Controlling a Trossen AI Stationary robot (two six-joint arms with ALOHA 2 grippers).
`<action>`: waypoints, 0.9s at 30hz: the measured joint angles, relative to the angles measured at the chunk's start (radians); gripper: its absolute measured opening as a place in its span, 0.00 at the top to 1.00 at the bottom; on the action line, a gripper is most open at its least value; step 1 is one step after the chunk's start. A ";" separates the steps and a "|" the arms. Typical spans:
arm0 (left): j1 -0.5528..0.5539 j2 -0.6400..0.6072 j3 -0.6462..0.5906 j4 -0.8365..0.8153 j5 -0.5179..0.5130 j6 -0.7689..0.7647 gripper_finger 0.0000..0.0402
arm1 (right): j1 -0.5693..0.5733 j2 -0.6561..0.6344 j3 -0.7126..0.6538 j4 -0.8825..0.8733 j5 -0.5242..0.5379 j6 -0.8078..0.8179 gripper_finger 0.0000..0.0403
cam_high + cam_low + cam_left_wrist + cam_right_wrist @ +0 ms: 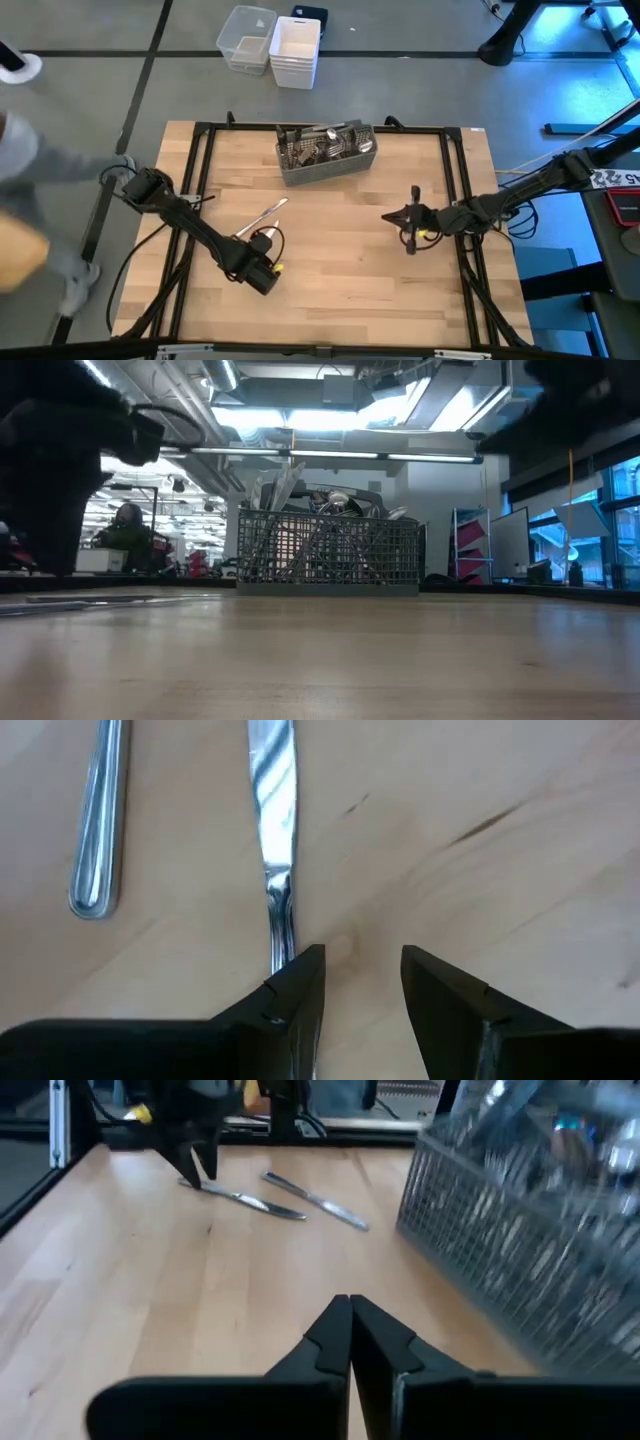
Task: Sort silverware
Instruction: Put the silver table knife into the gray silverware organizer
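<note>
**Silverware on the bench, left arm low over two loose pieces**

Silverware sits in two places. We see most of it bunched in the grey wire-mesh caddy (pixel 327 152) near the far edge of the wooden table (pixel 340 290); handles and blades stick up above the mesh in the low view. Two loose pieces lie flat on the wood, left of centre, well apart from the caddy: a table knife (pixel 276 840) and a second utensil (pixel 97 830) just beside it, roughly parallel. The second piece looks like a table knife too, as its blade and handle show in the right wrist view.

The left gripper (pixel 362 982) is down close to the table at the near end of the knife. Its fingers (pixel 300 995) stand moderately apart with bare wood between them. We note the knife's handle runs under the edge of one finger rather than into the gap; nothing is held. From above, the left arm reaches in from the table's left side, its gripper at the near end of the two loose pieces.

The right gripper (pixel 350 1315) hangs over the right half of the table, well clear of both the caddy and the loose pieces. Its fingers are pressed together, tip to tip, with nothing between them. Its wrist camera looks across the table to the left gripper and both loose pieces, with the caddy to one side.

Beyond the table, on the floor, we see two pale plastic bins (pixel 272 43) standing side by side.
</note>
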 joint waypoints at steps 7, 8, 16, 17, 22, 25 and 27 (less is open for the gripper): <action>0.030 -0.041 0.001 -0.093 -0.024 0.024 0.68 | 0.000 0.000 -0.212 0.234 0.019 0.119 0.98; 0.034 -0.041 0.001 -0.112 -0.025 0.024 0.68 | 0.000 0.000 -0.230 0.250 0.015 0.129 0.98; 0.059 -0.041 -0.024 -0.114 -0.029 0.025 0.68 | 0.000 0.000 -0.273 0.272 -0.074 0.197 0.98; 0.059 -0.041 -0.034 -0.091 -0.028 0.029 0.68 | 0.000 0.000 -0.273 0.273 -0.089 0.198 0.98; 0.064 -0.040 -0.073 0.004 -0.003 0.111 0.68 | 0.000 0.000 -0.273 0.273 -0.109 0.199 0.98; 0.081 -0.040 -0.099 0.022 0.016 0.129 0.68 | 0.000 0.000 -0.273 0.273 -0.109 0.199 0.98; 0.095 -0.040 -0.119 0.029 0.019 0.129 0.68 | 0.000 0.000 -0.273 0.273 -0.109 0.199 0.98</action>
